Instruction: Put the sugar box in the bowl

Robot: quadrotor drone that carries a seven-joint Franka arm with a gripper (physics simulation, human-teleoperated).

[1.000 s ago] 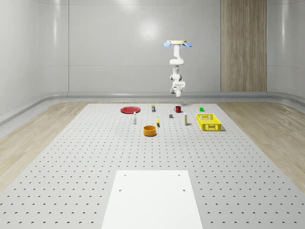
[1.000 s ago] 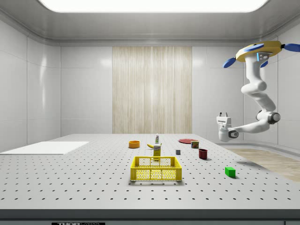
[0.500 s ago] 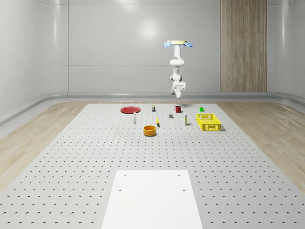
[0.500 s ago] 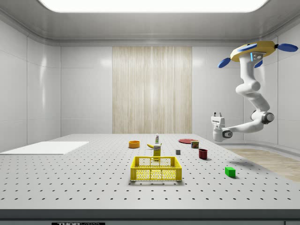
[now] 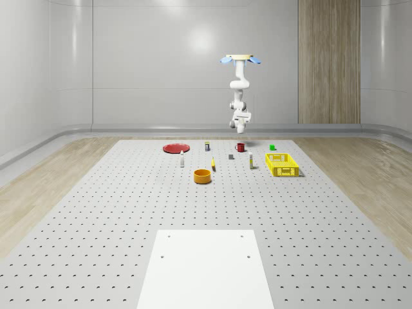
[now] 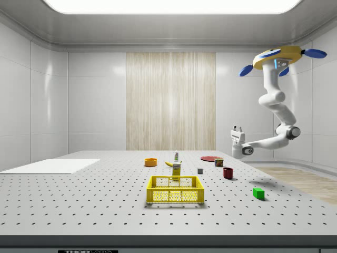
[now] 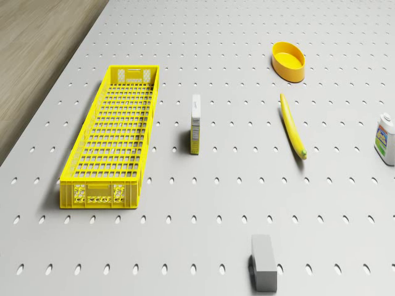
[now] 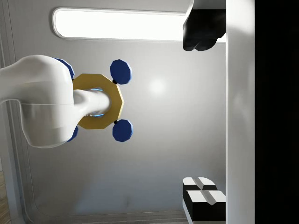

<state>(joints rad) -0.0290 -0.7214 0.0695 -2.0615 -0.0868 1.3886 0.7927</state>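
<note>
The sugar box (image 7: 195, 123) is a small yellow and white carton standing upright on the perforated table, beside the yellow crate (image 7: 111, 145); I also see the sugar box (image 5: 250, 161) (image 6: 176, 168) from off the robot. The orange bowl (image 5: 203, 176) (image 6: 150, 162) (image 7: 289, 61) sits empty, well apart from it. The drone (image 5: 240, 59) (image 6: 277, 57) hovers high over the table's far end. My gripper (image 6: 238, 127) (image 5: 241, 117) (image 8: 201, 114) points upward, open and empty, above the red mug (image 6: 228, 173) and far from the box.
A banana (image 7: 292, 126) lies between box and bowl. A grey block (image 7: 263, 261), a white bottle (image 7: 385, 139), a green cube (image 6: 258, 193), a can (image 5: 206, 146) and a red plate (image 5: 175, 148) dot the table. A white sheet (image 5: 206, 270) covers the near end.
Drone and arm have shifted toward the side view's left, further in over the table. The gripper has risen a little and stays open and empty. No object moved.
</note>
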